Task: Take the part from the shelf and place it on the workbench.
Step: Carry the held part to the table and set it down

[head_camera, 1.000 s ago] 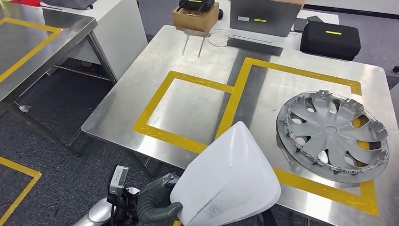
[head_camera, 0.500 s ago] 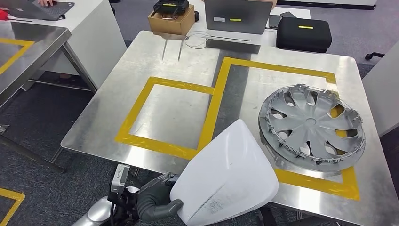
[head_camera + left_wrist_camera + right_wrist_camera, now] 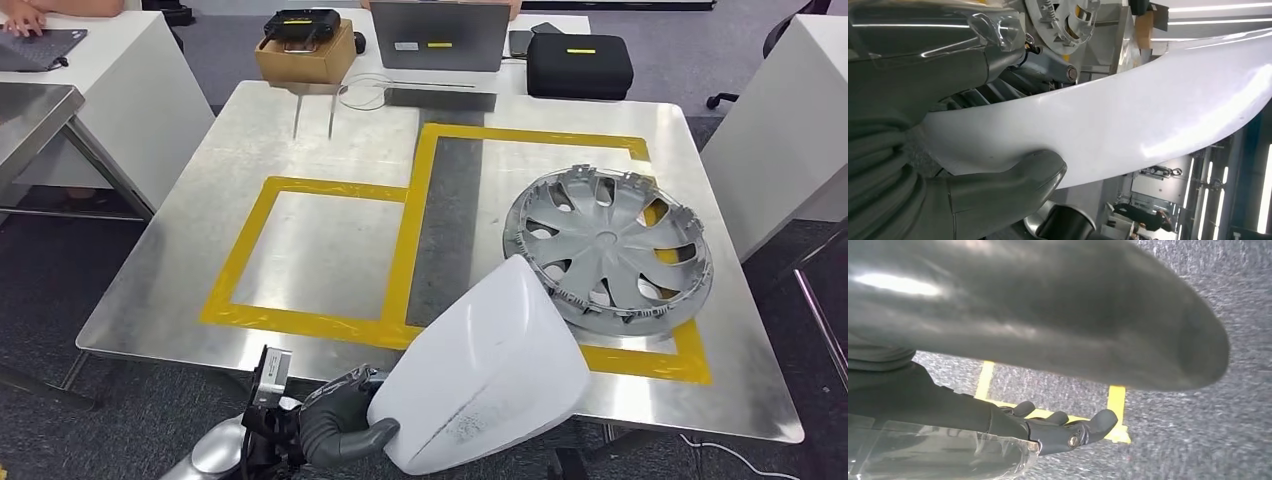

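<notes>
My left hand point(image 3: 335, 425) grips a large white curved shell, the part point(image 3: 480, 385), by its lower left edge. I hold it up in front of the near edge of the steel workbench point(image 3: 180, 290), where it hides part of the table's front. In the left wrist view the thumb point(image 3: 1013, 180) presses on the white part point(image 3: 1128, 130). In the right wrist view my right hand point(image 3: 1058, 427) hangs over grey carpet, its dark fingers stretched out and holding nothing.
A grey hubcap point(image 3: 610, 245) lies in the right yellow-taped rectangle. The left taped square point(image 3: 235, 265) is bare. A cardboard box point(image 3: 305, 55), a laptop point(image 3: 440, 35) and a black case point(image 3: 580, 65) stand along the far edge. A white table point(image 3: 790, 120) is at the right.
The whole picture has shifted: the camera has turned and the workbench now sits more squarely ahead. My left hand still holds the white part in the same place.
</notes>
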`<state>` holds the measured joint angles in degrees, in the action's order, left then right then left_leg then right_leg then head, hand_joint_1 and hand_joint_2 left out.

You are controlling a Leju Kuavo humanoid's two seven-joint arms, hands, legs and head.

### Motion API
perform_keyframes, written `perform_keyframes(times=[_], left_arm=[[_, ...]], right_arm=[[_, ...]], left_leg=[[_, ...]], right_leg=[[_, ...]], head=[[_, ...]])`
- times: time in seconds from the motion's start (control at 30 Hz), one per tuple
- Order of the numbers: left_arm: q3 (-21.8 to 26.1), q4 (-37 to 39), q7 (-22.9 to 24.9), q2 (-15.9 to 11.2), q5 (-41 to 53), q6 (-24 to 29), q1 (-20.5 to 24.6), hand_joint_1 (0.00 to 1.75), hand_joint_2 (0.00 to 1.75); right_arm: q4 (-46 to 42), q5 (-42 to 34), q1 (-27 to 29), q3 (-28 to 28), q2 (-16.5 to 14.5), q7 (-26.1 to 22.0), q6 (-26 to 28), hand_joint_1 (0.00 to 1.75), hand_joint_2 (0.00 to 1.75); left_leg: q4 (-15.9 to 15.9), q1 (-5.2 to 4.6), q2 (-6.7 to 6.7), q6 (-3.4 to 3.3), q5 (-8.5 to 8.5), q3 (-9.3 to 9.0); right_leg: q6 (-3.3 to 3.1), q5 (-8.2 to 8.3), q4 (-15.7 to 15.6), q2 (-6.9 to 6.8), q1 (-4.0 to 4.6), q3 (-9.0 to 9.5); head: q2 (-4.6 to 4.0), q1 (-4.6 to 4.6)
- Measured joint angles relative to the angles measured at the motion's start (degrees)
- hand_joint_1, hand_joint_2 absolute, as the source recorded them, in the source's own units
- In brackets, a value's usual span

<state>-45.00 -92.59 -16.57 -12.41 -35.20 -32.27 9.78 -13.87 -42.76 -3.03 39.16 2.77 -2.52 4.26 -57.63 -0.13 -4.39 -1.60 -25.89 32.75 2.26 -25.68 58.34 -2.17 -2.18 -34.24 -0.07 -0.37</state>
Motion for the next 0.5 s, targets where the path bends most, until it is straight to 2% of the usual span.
perform_keyframes(times=[0.07, 0.1, 0.17, 0.2, 0.23, 0.27, 0.33, 0.37, 0.4, 0.43, 0.5], left_arm=[[0.00, 0.01, 0.27, 0.03, 0.31, 0.41, 0.03, 1.75, 1.75], [0.00, 0.02, 0.33, 0.03, 0.38, 0.49, 0.04, 1.75, 1.75], [-0.01, 0.15, 0.39, 0.02, 0.45, 0.51, 0.02, 1.75, 1.75], [-0.02, 0.25, 0.42, 0.02, 0.47, 0.51, 0.01, 1.75, 1.75], [-0.02, 0.36, 0.45, 0.02, 0.64, 0.62, 0.00, 1.75, 1.75], [-0.02, 0.43, 0.45, 0.02, 1.22, 1.02, 0.00, 1.75, 1.75], [0.03, 0.49, 0.41, 0.08, 4.02, 3.12, 0.06, 1.75, 1.75], [0.06, 0.54, 0.35, 0.15, 5.98, 4.79, 0.14, 1.75, 1.75], [0.10, 0.65, 0.26, 0.28, 7.98, 6.81, 0.28, 1.75, 1.75], [0.16, 0.85, 0.14, 0.50, 10.13, 9.41, 0.48, 1.75, 1.75], [0.38, 1.35, 0.00, 1.34, 15.39, 17.30, 1.05, 1.75, 1.75]], right_arm=[[0.02, -0.13, 0.43, -0.02, -0.01, -0.41, 0.03, 0.00, 0.00], [0.02, -0.18, 0.55, -0.02, -0.03, -0.53, 0.04, 0.00, 0.00], [0.02, -0.25, 0.68, -0.04, -0.04, -0.64, 0.04, 0.00, 0.00], [0.03, -0.26, 0.75, -0.04, -0.04, -0.64, 0.04, 0.00, 0.00], [0.04, -0.32, 0.84, -0.05, -0.04, -0.66, 0.05, 0.00, 0.00], [0.05, -0.45, 0.93, -0.07, -0.04, -0.70, 0.10, 0.00, 0.00], [0.08, -1.07, 1.03, -0.24, -0.13, -1.08, 0.27, 0.00, 0.00], [0.08, -1.50, 1.04, -0.39, -0.21, -1.43, 0.38, 0.00, 0.00], [0.09, -1.97, 1.07, -0.59, -0.31, -1.84, 0.45, 0.00, 0.00], [0.11, -2.46, 1.17, -0.81, -0.39, -2.28, 0.54, 0.00, 0.00], [0.26, -3.55, 1.54, -1.35, -0.66, -3.14, 0.93, 0.00, 0.00]], left_leg=[[-2.00, 0.46, 1.12, 0.52, -1.74, 0.63], [-4.62, 0.67, 2.12, 0.86, -3.55, 1.66], [-12.43, 0.85, 3.66, 1.35, -7.76, 4.98], [-15.61, 0.87, 3.86, 1.41, -8.93, 6.39], [-16.89, 0.87, 3.91, 1.34, -8.97, 6.94], [-15.73, 0.86, 3.94, 1.13, -7.86, 6.31], [-7.95, 0.82, 4.24, 0.39, -3.96, 2.28], [-4.16, 0.71, 4.41, 0.05, -2.58, 0.31], [-1.62, 0.54, 4.55, -0.25, -1.83, -0.97], [-0.54, 0.33, 4.62, -0.46, -1.70, -1.43], [-0.11, 0.05, 4.57, -0.90, -1.38, -1.31]], right_leg=[[-0.51, 0.20, -0.06, 0.66, -0.20, -0.06], [-0.72, 0.30, -0.08, 0.95, -0.31, -0.10], [-0.94, 0.41, -0.07, 1.48, -0.25, -0.28], [-0.99, 0.44, -0.06, 1.74, -0.20, -0.35], [-0.99, 0.45, -0.06, 1.98, -0.15, -0.38], [-0.98, 0.46, -0.05, 2.21, -0.11, -0.36], [-0.93, 0.49, -0.08, 2.63, -0.09, -0.20], [-0.81, 0.57, -0.09, 2.79, 0.02, -0.16], [-0.64, 0.66, -0.12, 2.88, 0.05, -0.21], [-0.41, 0.79, -0.16, 2.92, 0.06, -0.29], [0.24, 1.15, -0.47, 2.90, 0.05, -0.40]], head=[[0.00, -0.06], [0.00, -0.11], [0.00, -0.17], [0.00, -0.19], [0.00, -0.19], [0.00, -0.19], [0.00, -0.19], [0.00, -0.16], [0.00, -0.16], [0.00, -0.16], [0.00, -0.19]])
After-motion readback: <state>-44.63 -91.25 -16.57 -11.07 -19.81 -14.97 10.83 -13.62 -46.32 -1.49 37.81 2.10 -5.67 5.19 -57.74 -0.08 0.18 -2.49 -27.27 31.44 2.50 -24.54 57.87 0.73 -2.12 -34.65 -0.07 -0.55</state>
